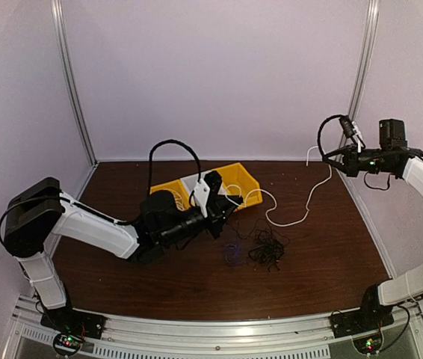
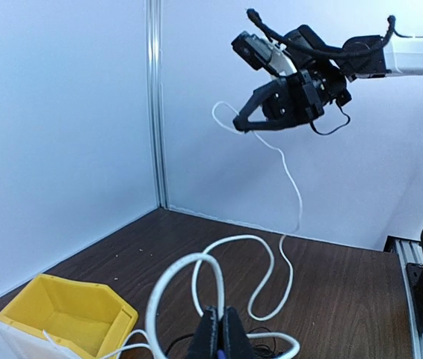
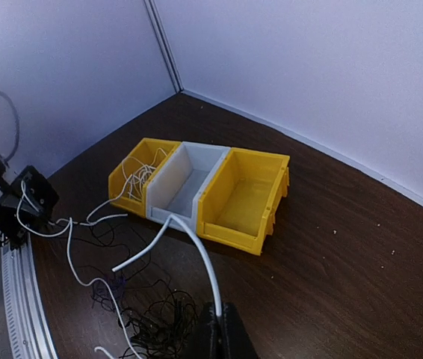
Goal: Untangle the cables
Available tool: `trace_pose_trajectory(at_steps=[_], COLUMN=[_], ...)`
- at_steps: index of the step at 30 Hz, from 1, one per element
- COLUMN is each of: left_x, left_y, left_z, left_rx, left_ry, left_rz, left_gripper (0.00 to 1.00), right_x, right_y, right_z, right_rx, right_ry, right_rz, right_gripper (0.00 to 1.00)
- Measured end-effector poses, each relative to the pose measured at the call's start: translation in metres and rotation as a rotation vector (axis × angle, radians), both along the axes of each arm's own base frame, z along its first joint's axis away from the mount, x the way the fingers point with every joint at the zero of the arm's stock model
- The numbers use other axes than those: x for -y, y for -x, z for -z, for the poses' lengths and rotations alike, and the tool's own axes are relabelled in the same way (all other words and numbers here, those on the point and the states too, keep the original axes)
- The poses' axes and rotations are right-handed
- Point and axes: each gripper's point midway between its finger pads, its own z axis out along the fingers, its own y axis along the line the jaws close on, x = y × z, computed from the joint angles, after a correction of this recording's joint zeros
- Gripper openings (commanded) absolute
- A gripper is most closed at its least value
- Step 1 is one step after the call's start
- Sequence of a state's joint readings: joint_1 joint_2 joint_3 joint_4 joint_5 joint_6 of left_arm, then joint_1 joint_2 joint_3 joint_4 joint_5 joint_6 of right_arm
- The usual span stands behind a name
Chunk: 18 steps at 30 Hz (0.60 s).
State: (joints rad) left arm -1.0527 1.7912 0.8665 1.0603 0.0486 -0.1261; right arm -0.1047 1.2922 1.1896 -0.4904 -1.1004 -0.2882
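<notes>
Stretching between the two arms, the white cable (image 2: 290, 179) is the one cord that looks largely freed. The right gripper (image 2: 241, 124), raised high over the right side of the table (image 1: 331, 254), has its fingers pressed together on one end. The left gripper (image 2: 219, 335), raised above the table in front of the row of three bins (image 3: 168, 187), is pinched on a loop of the same cable further along. From the raised end the cable hangs in the air in a few slack bends and rises to the left grip, apart from the other cords for most of that run; whether its far end is clear of them I cannot tell. The rest is unsorted: the black cables (image 1: 267, 250) lie in a knotted clump in front of the bins, with the purple cable (image 1: 232, 254) just beside it, possibly caught at its edge. A thin pale cord lies in the yellow bin (image 3: 159, 149) at the end nearer the left arm. I judge the job under halfway, with the black clump the main work left.
</notes>
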Motion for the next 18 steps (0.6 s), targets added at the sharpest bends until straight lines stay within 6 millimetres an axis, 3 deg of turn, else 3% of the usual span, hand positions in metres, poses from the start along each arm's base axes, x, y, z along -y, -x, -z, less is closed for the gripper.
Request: trace_pose_trajectory(at_steps=[7,12,18], left_x=[0.014,0.017,0.017], left_y=[0.002,0.007,0.007], left_z=[-0.009,-0.001,0.017], left_rx=[-0.006,-0.064,-0.132], left_ry=[-0.020,-0.015,-0.018], left_rz=[0.050,0.093,0.098], left_gripper=[0.02,0.02,0.02], right_x=[-0.091,-0.117,-0.142], right_y=[0.052,0.064,0.069], right_z=[0.049,0.063,0.108], right_rx=[0.005,0.006,-0.108], right_ry=[0.182,0.217,0.236], right_rz=[-0.273,-0.359,-0.462], right_gripper=[0.21,0.27,0.55])
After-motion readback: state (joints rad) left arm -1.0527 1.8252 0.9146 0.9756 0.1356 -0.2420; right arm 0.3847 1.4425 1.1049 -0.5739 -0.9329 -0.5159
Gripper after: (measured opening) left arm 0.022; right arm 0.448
